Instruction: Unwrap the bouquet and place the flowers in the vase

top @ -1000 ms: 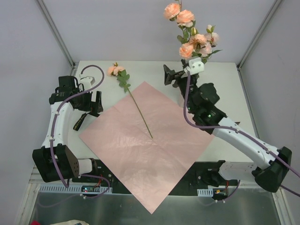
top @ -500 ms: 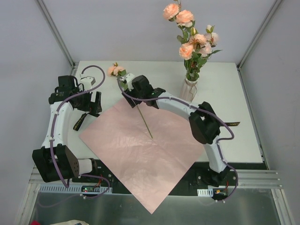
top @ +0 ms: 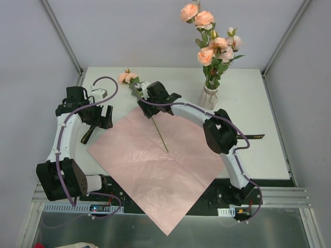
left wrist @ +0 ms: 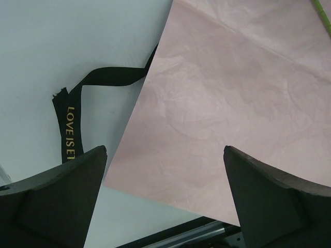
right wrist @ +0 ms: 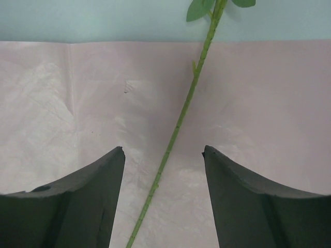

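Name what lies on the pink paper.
One rose stem lies on the pink paper, its bloom past the edge on the table. The right gripper covers the stem's upper part from above.

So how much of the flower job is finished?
Done: the pink paper lies flat, the ribbon is off, and most roses stand in the vase. In hand: the right arm's open fingers straddle the last rose's stem on the paper, not gripping yet. Left: lift that rose into the vase.
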`<state>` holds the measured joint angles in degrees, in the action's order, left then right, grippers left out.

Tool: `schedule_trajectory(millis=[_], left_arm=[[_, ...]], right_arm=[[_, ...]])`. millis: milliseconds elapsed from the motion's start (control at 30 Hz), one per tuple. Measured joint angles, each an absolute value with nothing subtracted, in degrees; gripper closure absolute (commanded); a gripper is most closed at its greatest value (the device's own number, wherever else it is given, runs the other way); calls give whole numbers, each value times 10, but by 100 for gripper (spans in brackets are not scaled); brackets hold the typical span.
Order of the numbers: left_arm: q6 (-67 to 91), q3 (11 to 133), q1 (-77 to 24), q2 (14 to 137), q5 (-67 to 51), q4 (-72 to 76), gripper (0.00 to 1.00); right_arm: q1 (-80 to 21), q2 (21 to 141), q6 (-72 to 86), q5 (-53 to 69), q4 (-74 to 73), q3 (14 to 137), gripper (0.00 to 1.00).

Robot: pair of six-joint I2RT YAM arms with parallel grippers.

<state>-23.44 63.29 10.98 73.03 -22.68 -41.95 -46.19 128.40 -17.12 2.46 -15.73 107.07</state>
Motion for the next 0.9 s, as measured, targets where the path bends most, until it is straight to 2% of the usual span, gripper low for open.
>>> schedule_trajectory(millis=[467,567,700,900], left_arm=[[-236,628,110,730,-227,-423,5],[-236,628,110,730,-227,-423,5],[-236,628,110,730,-227,-423,5],[-236,617,110,730,-227,-423,5]], right_arm=[[-457,1350,-156,40,-191,1099,41],[-455,1359,-151,41,-197,1114,47],[-453,1369,-143,48,-202,1138,61],[-452,1390,-139,54,-223,1169,64]])
